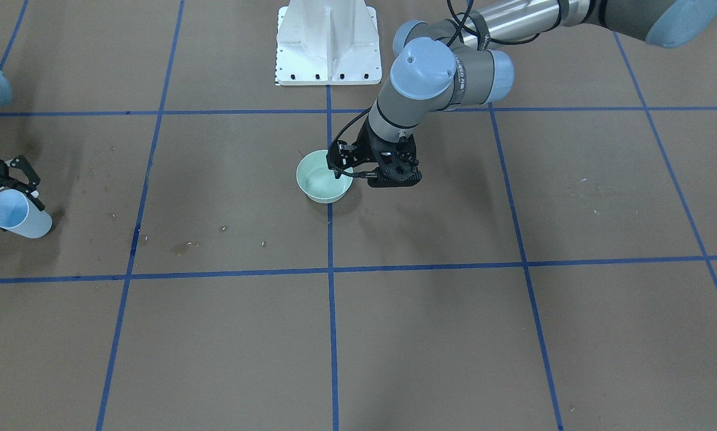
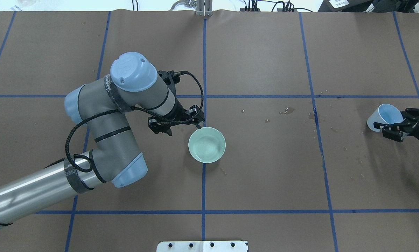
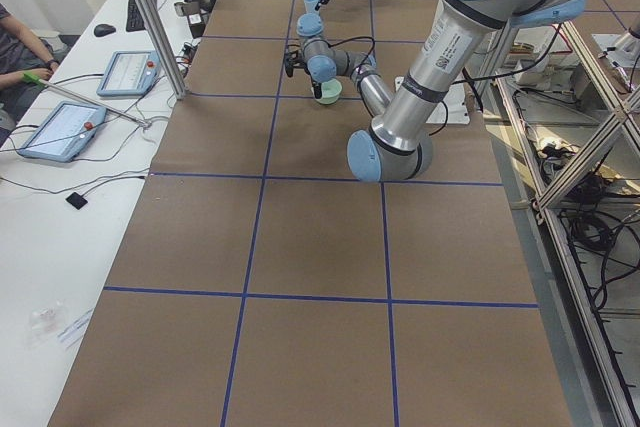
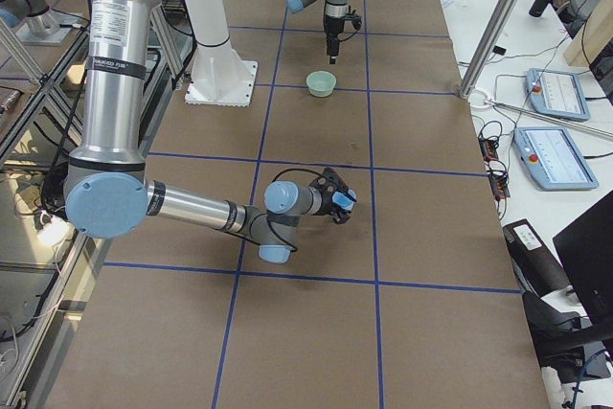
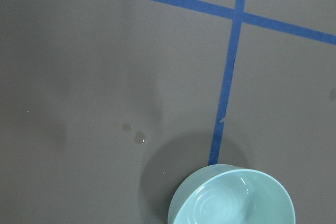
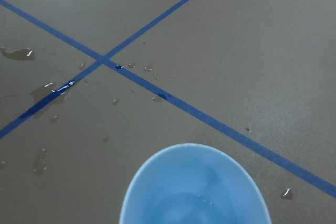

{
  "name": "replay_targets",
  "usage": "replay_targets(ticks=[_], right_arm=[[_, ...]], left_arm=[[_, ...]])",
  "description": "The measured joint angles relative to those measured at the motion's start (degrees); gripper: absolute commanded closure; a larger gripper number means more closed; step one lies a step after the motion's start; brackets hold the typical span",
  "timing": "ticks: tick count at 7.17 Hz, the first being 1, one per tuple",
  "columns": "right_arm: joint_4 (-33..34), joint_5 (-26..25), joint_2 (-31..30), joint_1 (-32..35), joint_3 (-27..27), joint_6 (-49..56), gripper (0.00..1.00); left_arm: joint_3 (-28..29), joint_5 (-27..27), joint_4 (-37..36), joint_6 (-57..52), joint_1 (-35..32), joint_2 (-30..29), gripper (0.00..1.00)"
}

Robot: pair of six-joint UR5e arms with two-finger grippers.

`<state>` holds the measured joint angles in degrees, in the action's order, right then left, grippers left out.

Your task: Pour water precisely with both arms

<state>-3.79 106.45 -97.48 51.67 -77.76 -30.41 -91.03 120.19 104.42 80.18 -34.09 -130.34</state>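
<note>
The mint green bowl is empty. The bowl stands in the middle of the brown table, right on a blue tape line. The left gripper hangs just beside the bowl. Its fingers are spread wide with nothing in them, and one fingertip is at the bowl's rim. Far off to the side, the right gripper squeezes a light blue cup that is standing upright. Small wet drops lie on the table near it.
</note>
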Motion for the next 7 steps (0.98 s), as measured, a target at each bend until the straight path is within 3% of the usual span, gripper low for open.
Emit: replay_targets(ticks=[2,4,7], right_arm=[[11.5,0.1,0.4,-0.1,-9.8,0.0,0.74],[28.3,0.1,2.5,-1.6,-21.6,0.0,0.74],[60.0,-0.9,14.8,-9.5,-34.5,0.0,0.74]], left_arm=[[-1.2,2.6,-1.4,-0.3,-3.6,0.4,0.01],[-1.7,9.8,-2.7,-5.1,-11.2,3.0,0.01],[-1.5,16.1,-3.2,-22.6,-21.2,12.0,0.01]])
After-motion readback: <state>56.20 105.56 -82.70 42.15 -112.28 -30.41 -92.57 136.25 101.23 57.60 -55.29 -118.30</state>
